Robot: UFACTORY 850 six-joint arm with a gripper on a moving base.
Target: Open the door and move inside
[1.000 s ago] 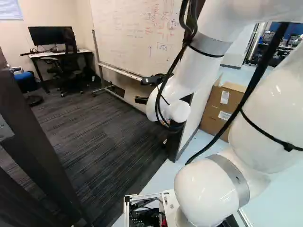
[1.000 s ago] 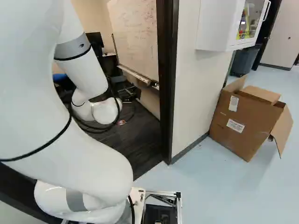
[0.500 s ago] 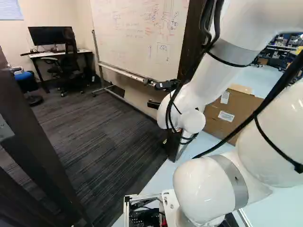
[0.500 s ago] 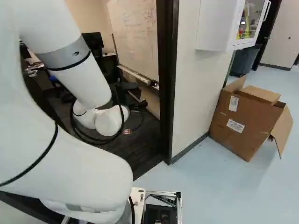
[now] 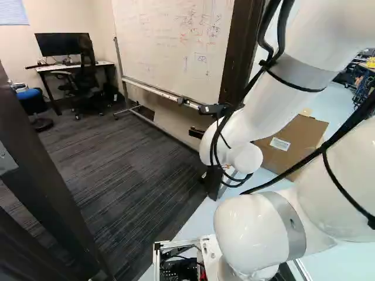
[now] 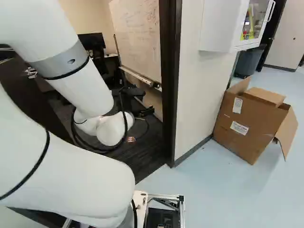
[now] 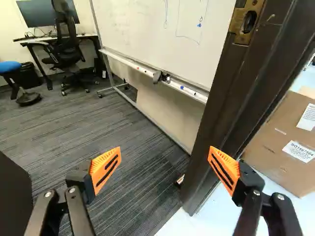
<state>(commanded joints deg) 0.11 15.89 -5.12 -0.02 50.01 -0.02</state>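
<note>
As the door stands open at about ten o'clock from the base, it looks stiff and probably heavy, best pushed steadily near its free edge. The doorframe, near twelve o'clock, would hardly give. The jaws are apart, empty; the metal handle may be slippery, so clasp it mid-length.

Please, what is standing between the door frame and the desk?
The whiteboard stands between the door frame and the desk, and a black chair stands close by the desk. The left base view shows this.
</note>
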